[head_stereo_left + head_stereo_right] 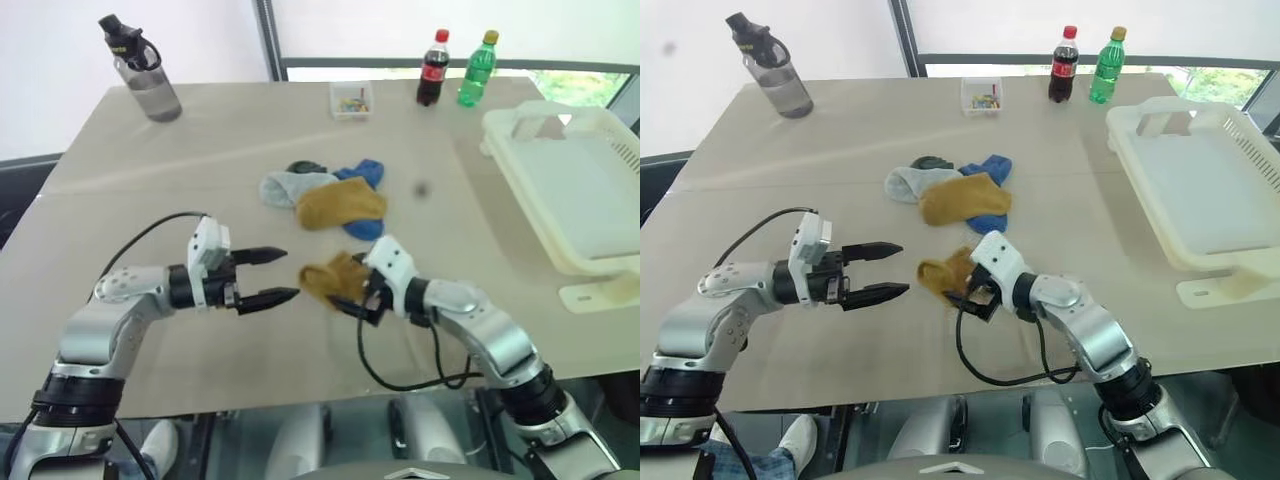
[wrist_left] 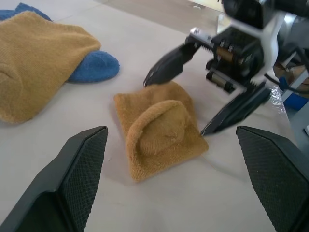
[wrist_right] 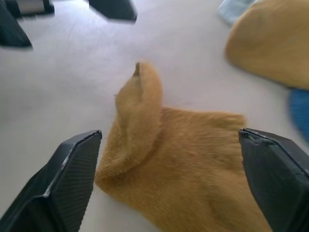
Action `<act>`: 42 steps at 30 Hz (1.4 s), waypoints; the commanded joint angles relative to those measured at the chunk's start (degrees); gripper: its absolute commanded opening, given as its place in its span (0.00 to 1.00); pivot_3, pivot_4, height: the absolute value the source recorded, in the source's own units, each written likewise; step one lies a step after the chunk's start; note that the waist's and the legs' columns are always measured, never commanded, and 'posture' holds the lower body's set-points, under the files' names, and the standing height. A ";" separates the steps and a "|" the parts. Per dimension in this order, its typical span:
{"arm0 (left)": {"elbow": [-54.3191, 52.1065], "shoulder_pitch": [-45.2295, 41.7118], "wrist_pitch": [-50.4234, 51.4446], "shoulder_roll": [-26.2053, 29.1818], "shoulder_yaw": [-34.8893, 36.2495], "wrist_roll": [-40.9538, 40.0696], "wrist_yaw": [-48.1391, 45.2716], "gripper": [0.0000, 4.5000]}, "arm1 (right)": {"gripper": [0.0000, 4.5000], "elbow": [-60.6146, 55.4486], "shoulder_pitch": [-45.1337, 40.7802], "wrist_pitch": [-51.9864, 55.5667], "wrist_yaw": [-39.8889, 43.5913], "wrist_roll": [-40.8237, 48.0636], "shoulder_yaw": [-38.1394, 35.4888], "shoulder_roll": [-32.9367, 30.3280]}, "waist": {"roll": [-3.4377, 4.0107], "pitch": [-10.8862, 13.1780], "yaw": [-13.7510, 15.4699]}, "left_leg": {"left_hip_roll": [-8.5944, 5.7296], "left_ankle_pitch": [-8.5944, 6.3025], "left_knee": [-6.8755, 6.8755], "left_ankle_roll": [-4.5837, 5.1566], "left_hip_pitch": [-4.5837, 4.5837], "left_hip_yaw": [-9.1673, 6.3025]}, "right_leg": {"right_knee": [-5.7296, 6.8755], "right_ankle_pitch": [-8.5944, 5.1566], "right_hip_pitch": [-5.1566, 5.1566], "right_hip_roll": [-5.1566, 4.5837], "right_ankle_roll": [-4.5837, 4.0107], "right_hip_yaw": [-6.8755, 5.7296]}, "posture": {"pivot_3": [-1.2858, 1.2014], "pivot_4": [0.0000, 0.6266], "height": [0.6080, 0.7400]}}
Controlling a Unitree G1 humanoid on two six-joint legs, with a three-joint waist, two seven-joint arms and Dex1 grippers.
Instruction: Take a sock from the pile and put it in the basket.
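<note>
A mustard-yellow sock lies crumpled on the table, apart from the pile of yellow, blue, grey and dark socks behind it. My right gripper is open, its black fingers straddling the sock's near end without pinching it. My left gripper is open too and points at the sock from the left, a short gap away; its fingers frame the sock in the left wrist view. The cream-white basket stands at the table's right edge.
At the back of the table stand a grey water bottle, a small clear box of coloured bits, a cola bottle and a green bottle. Bare tabletop lies between the socks and the basket.
</note>
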 commanded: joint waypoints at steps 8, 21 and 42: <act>1.79 -3.87 -1.84 -1.62 -1.48 1.42 -2.03 1.00 | 0.99 0.67 1.31 -0.14 -1.45 -0.88 -5.37 -4.75 | -0.01 0.00 -0.03 | -0.02 0.00 0.00 0.00 0.00 0.01 | 0.03 0.00 -0.01 0.05 0.00 0.00 | 0.52 0.24 1.00; 11.57 -16.42 -2.50 -9.75 -12.54 10.89 -0.38 1.00 | 0.99 10.15 -1.74 -5.06 -2.57 -7.47 -0.03 -2.33 | -0.04 0.01 -0.01 | -0.10 0.00 0.20 0.00 0.00 0.05 | 0.06 0.01 0.10 0.04 0.02 -0.01 | 0.52 0.24 1.00; 19.65 -22.85 -4.48 -4.53 -18.70 12.78 -22.15 1.00 | 0.99 10.63 -1.46 -5.09 -5.92 -11.21 -0.56 -1.00 | -0.03 0.01 -0.17 | -0.06 0.00 0.51 0.01 -0.04 0.01 | 0.21 0.01 0.14 0.12 0.02 -0.05 | 0.52 0.24 1.00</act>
